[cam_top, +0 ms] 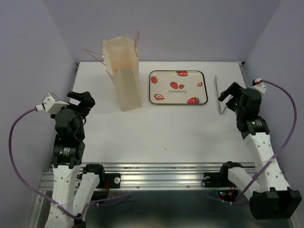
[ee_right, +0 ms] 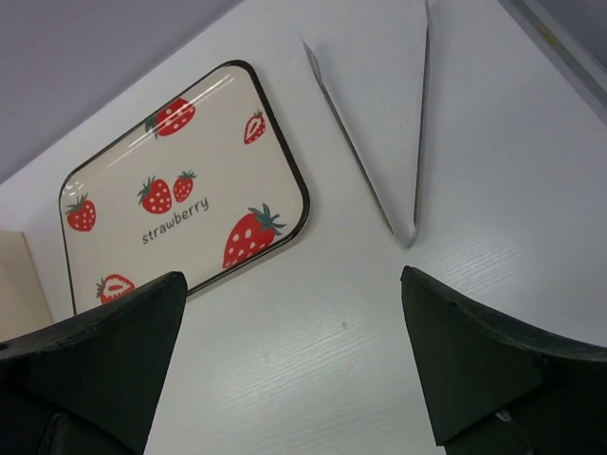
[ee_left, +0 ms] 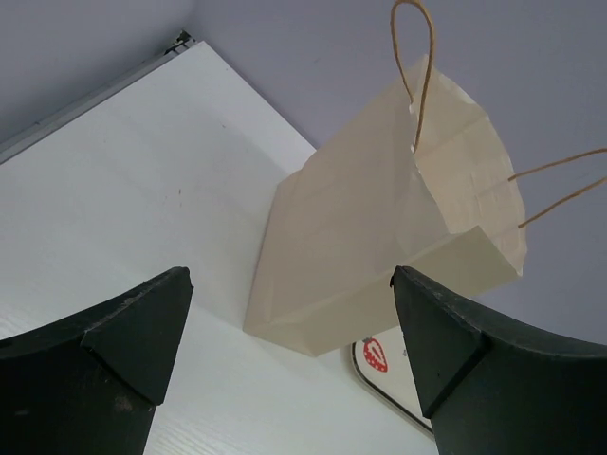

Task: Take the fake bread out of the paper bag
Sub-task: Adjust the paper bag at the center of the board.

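Note:
The tan paper bag (cam_top: 124, 76) stands upright at the back left of the table, its mouth open upward and its string handles sticking up. It also shows in the left wrist view (ee_left: 379, 237). The fake bread is hidden; none shows in any view. My left gripper (cam_top: 83, 100) is open and empty, to the left of the bag and apart from it; in the left wrist view it (ee_left: 289, 327) points at the bag's base. My right gripper (cam_top: 229, 96) is open and empty at the right side of the table, over bare table in the right wrist view (ee_right: 294, 332).
A cream strawberry-patterned tray (cam_top: 178, 87) lies flat right of the bag, nothing on it; it also shows in the right wrist view (ee_right: 180, 199). A thin folded white card (cam_top: 218, 95) stands near the right edge, close to my right gripper, also in the right wrist view (ee_right: 389, 123).

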`<state>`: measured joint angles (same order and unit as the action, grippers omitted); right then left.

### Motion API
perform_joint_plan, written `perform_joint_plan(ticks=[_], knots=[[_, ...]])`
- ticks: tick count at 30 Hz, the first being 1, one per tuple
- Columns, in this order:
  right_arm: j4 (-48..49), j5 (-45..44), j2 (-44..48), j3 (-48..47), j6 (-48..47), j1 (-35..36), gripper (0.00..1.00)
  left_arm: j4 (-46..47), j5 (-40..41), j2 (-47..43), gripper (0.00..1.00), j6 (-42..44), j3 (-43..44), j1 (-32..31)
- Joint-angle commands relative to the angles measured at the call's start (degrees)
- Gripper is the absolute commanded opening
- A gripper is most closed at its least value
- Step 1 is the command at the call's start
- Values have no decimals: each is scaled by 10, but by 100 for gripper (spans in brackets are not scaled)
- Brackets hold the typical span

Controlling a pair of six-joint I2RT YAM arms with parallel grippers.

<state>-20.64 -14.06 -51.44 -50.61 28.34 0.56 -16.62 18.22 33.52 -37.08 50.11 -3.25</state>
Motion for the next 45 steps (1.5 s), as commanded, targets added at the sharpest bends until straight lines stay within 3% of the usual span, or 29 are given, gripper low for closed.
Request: perform_joint_plan(ticks=[1, 14, 18, 24, 34, 45], knots=[[10, -25, 10, 2, 3, 1, 100, 8, 9, 1, 99, 12, 11, 3], [57, -7, -17, 17, -8, 1, 100, 19, 0, 17, 99, 15, 9, 3], [59, 12, -40, 3, -14, 1, 100, 68, -30, 30, 99, 17, 25, 3], [64, 32, -52, -4, -28, 1, 100, 116, -118, 143, 99, 49, 111, 3], [68, 39, -46, 3, -33, 1, 100, 80, -208, 379, 99, 160, 284, 3], [71, 48, -41, 0, -36, 1, 100, 29, -188, 567, 99, 208, 430, 3]])
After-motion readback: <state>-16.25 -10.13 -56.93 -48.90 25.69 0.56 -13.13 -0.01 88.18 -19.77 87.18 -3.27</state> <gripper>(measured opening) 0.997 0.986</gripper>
